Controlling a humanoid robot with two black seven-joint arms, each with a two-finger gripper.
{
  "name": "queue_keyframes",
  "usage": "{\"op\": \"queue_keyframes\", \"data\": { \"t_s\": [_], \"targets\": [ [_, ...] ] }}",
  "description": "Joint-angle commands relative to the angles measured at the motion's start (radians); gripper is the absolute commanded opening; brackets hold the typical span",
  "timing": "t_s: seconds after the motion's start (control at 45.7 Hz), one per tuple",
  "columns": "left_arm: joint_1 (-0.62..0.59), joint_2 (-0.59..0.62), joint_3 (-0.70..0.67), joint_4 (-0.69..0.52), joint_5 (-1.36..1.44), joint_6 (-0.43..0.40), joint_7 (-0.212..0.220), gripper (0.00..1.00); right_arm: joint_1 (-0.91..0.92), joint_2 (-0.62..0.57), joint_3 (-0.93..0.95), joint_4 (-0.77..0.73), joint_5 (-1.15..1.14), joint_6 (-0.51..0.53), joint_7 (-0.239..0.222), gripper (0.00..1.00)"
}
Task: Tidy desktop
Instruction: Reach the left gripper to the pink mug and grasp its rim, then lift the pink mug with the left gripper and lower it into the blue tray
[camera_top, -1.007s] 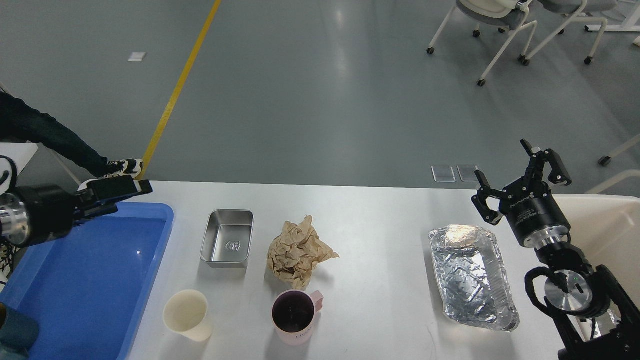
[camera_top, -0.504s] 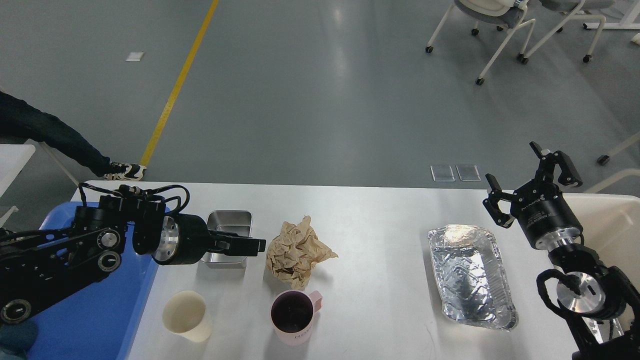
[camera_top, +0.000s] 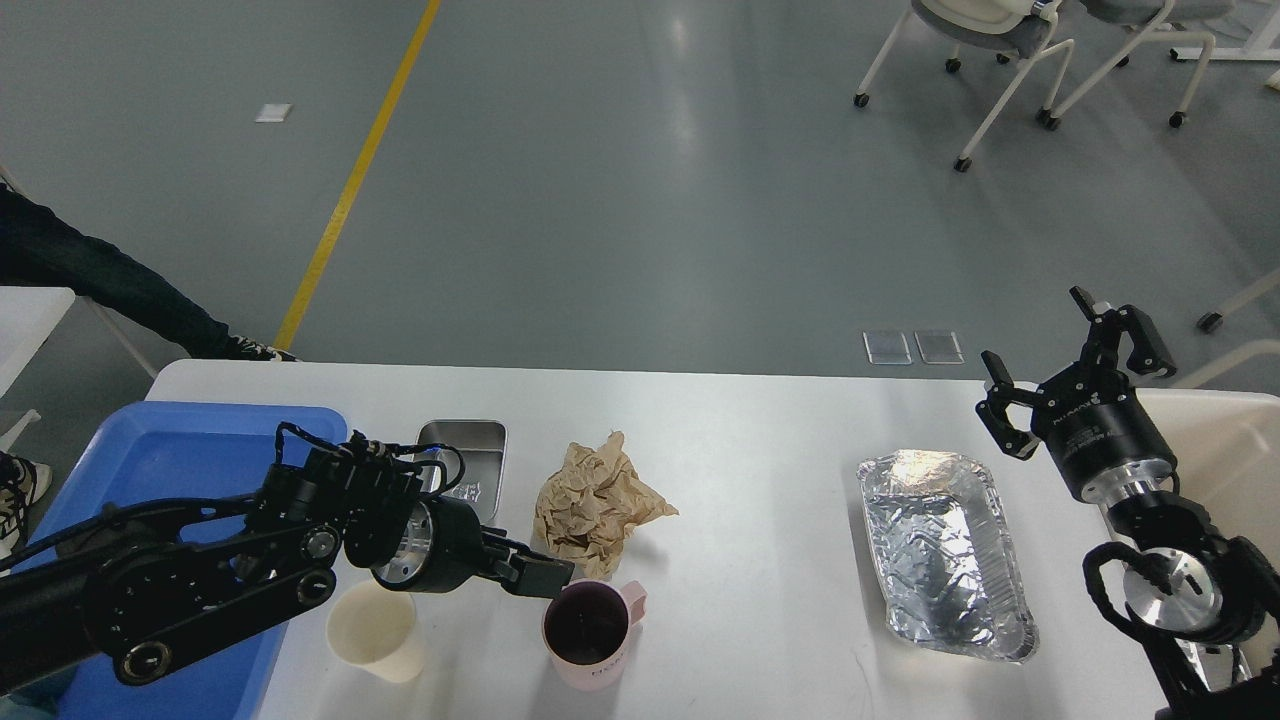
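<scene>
The desktop (camera_top: 760, 420), a broad white slab with rounded corners, fills the lower half of the head view and, being rigid and fixed, is likely not something to grip; the tidying falls on the items scattered across it. A blue tray (camera_top: 190, 440) sits at its left end and a cream bin (camera_top: 1235, 440) at its right. Next in size, a crinkled foil pan (camera_top: 940, 550) lies right of centre, probably light and easily crushed, best taken at its rim. A crumpled brown paper (camera_top: 590, 500) sits mid-table, soft and springy. A steel tin (camera_top: 470, 450) lies behind the left arm, partly hidden. A pink mug (camera_top: 590, 630) near the front edge looks stiff, its handle the natural hold; a paper cup (camera_top: 375, 630) stands beside it, crowding any approach. The left gripper (camera_top: 540, 578) hovers just at the mug's rim, its jaws indistinguishable. The right gripper (camera_top: 1075, 355) hangs spread and empty near the bin.
</scene>
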Motion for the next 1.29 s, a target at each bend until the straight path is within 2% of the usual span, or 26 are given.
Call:
{"op": "queue_keyframes", "data": {
  "t_s": [0.0, 0.153, 0.35, 0.504, 0.679, 0.723, 0.81, 0.92, 1.007, 1.095, 1.27],
  "targets": [
    [0.003, -0.035, 0.022, 0.020, 0.021, 0.001, -0.004, 0.89, 0.000, -0.001, 0.002, 0.000, 0.000, 0.000, 0.000, 1.00],
    [0.003, -0.054, 0.030, 0.037, 0.024, -0.002, -0.009, 0.80, -0.002, -0.001, 0.003, 0.000, 0.000, 0.000, 0.000, 1.00],
    [0.012, -0.083, 0.030, 0.057, 0.025, -0.002, -0.012, 0.80, -0.002, -0.001, 0.005, 0.000, 0.000, 0.000, 0.000, 1.00],
    [0.003, -0.087, 0.074, 0.069, 0.068, 0.003, -0.015, 0.62, -0.002, -0.003, 0.006, 0.000, 0.000, 0.000, 0.000, 1.00],
    [0.007, -0.087, 0.085, 0.079, 0.110, 0.005, -0.015, 0.58, -0.002, -0.003, 0.009, 0.000, 0.000, 0.000, 0.002, 1.00],
    [0.007, -0.087, 0.085, 0.079, 0.111, 0.006, -0.015, 0.52, -0.002, -0.003, 0.009, 0.000, 0.000, 0.000, 0.002, 1.00],
    [0.007, -0.089, 0.085, 0.079, 0.111, 0.005, -0.019, 0.31, -0.002, -0.003, 0.011, 0.000, 0.000, 0.000, 0.000, 1.00],
    [0.007, -0.089, 0.085, 0.085, 0.128, 0.006, -0.032, 0.14, -0.002, -0.001, 0.011, 0.000, 0.000, 0.000, 0.002, 1.00],
    [0.009, -0.093, 0.085, 0.105, 0.146, 0.009, -0.059, 0.02, -0.002, -0.001, 0.012, 0.000, 0.000, 0.000, 0.002, 1.00],
    [0.009, -0.104, 0.085, 0.112, 0.154, 0.015, -0.084, 0.00, 0.000, -0.001, 0.012, 0.000, 0.000, 0.000, 0.002, 1.00],
    [-0.011, -0.092, 0.064, 0.099, 0.139, 0.011, -0.088, 0.00, 0.000, -0.001, 0.012, 0.001, 0.000, 0.000, 0.002, 1.00]
  ]
}}
